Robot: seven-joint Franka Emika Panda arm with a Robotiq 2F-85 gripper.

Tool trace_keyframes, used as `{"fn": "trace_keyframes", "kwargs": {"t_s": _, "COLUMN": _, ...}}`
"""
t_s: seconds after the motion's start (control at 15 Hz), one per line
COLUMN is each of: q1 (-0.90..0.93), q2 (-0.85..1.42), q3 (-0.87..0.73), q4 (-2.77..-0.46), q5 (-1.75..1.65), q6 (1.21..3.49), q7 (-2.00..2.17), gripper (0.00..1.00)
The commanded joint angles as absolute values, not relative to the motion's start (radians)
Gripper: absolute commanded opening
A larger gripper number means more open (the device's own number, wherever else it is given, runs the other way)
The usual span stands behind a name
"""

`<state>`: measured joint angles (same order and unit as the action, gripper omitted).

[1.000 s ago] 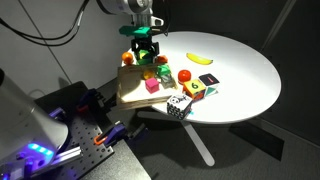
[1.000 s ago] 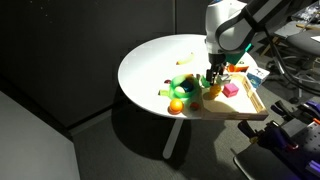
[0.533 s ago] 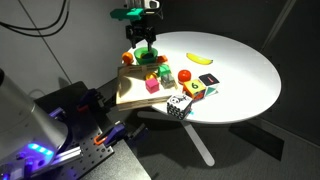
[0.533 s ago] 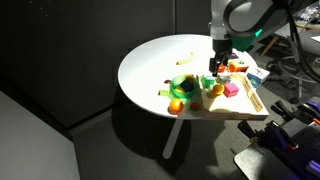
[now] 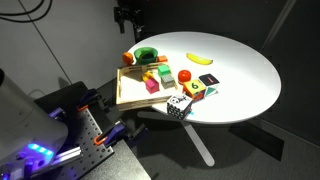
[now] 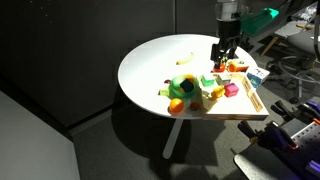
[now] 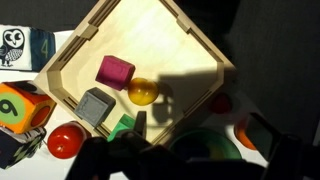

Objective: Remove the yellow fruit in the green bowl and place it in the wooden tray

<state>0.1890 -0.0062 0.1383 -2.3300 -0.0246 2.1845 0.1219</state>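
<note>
The yellow fruit (image 7: 141,93) lay on the floor of the wooden tray (image 7: 190,45), outside the green bowl (image 7: 205,147); in the wrist view it sat just beside a pink block (image 7: 114,71), with a grey block (image 7: 95,105) near it on the other side; all three were inside the tray's walls. A red ball (image 7: 65,140) rested on the table beyond one tray wall, next to a many-coloured cube (image 7: 18,106); the green bowl stood past the adjoining wall, its contents hidden by dark blur at the frame's lower edge. In both exterior views the bowl (image 5: 148,55) stood against the tray (image 5: 132,95) on the round white table (image 5: 240,70), and a banana (image 5: 200,58) lay well apart on the bare tabletop. The gripper (image 6: 222,57) hung in the air above the tray and bowl, touching nothing; its fingers stood spread wide with nothing between them.
</note>
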Motion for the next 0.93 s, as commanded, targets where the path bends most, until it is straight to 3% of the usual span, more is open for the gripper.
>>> {"fn": "trace_keyframes", "kwargs": {"t_s": 0.0, "q1": 0.182, "q2": -0.082, "q3": 0.153, "q4": -2.330, "q5": 0.019, "q6": 2.083, "q7": 0.175, "gripper": 1.00}}
{"fn": "trace_keyframes", "kwargs": {"t_s": 0.47, "q1": 0.184, "q2": -0.178, "q3": 0.170, "q4": -2.309, "q5": 0.033, "q6": 1.912, "q7": 0.226, "gripper": 1.00}}
{"fn": "trace_keyframes", "kwargs": {"t_s": 0.87, "q1": 0.186, "q2": -0.263, "q3": 0.175, "q4": -2.343, "q5": 0.057, "q6": 1.965, "q7": 0.185, "gripper": 1.00}}
